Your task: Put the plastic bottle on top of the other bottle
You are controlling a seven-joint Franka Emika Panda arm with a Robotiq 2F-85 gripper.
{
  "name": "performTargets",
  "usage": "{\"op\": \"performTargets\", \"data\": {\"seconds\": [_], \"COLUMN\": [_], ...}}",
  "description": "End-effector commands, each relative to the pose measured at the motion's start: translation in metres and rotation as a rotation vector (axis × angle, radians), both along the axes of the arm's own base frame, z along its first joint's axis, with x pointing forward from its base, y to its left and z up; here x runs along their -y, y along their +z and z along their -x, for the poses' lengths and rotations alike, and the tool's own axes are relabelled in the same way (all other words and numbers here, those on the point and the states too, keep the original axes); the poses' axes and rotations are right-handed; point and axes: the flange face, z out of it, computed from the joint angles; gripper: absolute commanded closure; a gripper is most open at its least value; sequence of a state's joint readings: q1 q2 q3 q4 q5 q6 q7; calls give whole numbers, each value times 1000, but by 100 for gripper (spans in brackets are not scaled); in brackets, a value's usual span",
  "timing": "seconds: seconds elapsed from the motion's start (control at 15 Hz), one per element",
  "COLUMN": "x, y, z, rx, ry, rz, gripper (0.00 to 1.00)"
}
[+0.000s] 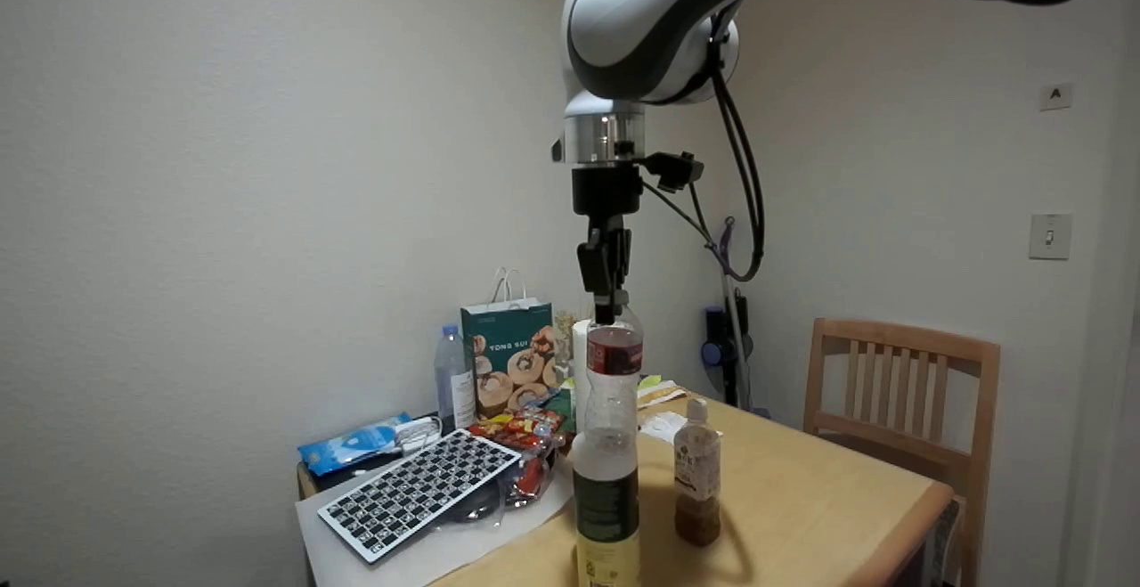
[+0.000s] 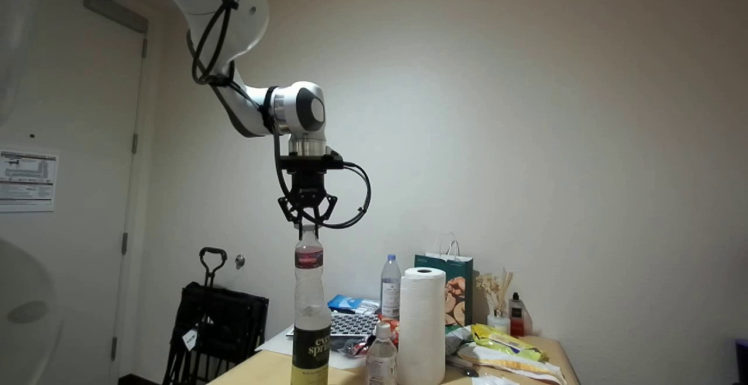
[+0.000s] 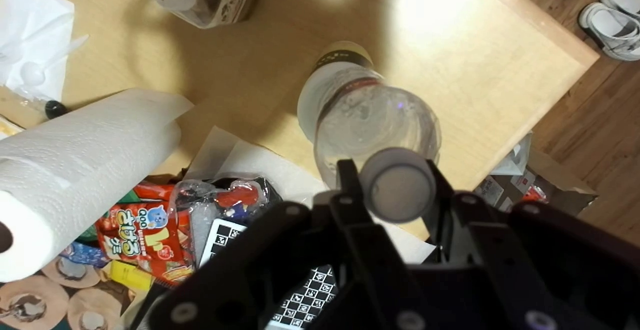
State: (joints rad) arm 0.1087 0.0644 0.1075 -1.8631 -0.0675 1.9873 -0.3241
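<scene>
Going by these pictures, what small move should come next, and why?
Probably a slight shift of the gripper to the left in exterior view 1, at about the same height, to bring the leaning upper bottle upright. It holds the red-banded bottle by its top, roughly lined up over the lower bottle. Both exterior views show no clear gap between them, but whether the base bears weight cannot be told.
</scene>
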Motion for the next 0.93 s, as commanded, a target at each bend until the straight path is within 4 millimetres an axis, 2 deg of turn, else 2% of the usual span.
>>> {"op": "performTargets", "data": {"seconds": [0.0,0.47,0.53,0.6,0.67,0.8,0.87], "x": [4,9,9,10,11,11,11], "y": [-2,-5,-5,-5,-5,-3,-2], "z": [-11,-23,-23,-23,-24,-22,-21], "rx": [12,-5,-9,-9,-8,-17,-18], "ry": [23,13,11,11,11,9,12], "rz": [15,8,4,-3,-3,-8,-7], "gripper": [92,92,42,91,88,93,92]}}
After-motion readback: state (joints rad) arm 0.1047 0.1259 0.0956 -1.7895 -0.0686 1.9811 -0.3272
